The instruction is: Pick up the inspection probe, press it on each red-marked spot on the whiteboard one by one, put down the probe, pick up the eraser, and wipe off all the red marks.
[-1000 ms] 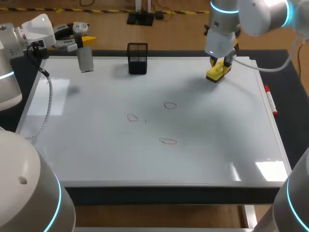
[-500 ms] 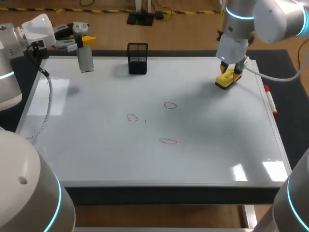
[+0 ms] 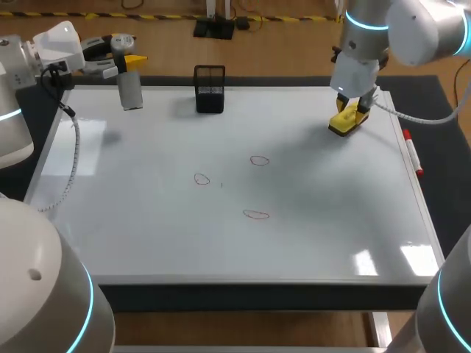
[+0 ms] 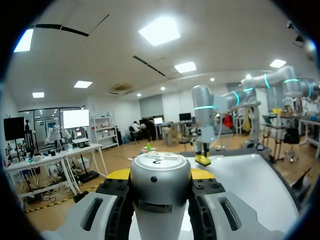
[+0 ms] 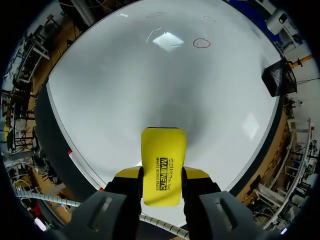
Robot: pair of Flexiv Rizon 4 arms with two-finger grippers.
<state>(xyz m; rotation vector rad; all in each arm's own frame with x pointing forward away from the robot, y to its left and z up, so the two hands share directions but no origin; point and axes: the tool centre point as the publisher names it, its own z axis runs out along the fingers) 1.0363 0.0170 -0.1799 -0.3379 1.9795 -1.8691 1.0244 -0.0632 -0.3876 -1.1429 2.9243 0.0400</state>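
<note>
At the far left corner of the whiteboard (image 3: 147, 220), which is lying on a dark surface (image 3: 445, 140), the left gripper (image 3: 126, 62) is clamping the probe (image 3: 131, 91), a silver cylinder hanging upright over the board's back edge. Seen from the left wrist, the probe (image 4: 160, 192) is sitting tight between both fingers (image 4: 118, 200), its flat cap showing above them. Just to the right along the same back edge, a black mesh box (image 3: 210, 88) is standing on the board. Toward the middle, three red marks (image 3: 202, 179) are lying well apart from both arms, drawn as small loops. Further right, near the far right corner, the right gripper (image 3: 347, 116) is pointing down and holding the yellow eraser (image 3: 344, 123) from two sides; whether the eraser is touching the board cannot be told. From the right wrist, the eraser (image 5: 163, 160) is sticking out ahead of the gripper (image 5: 163, 175). Along the board's right edge, a red marker (image 3: 412, 154) is lying.
</note>
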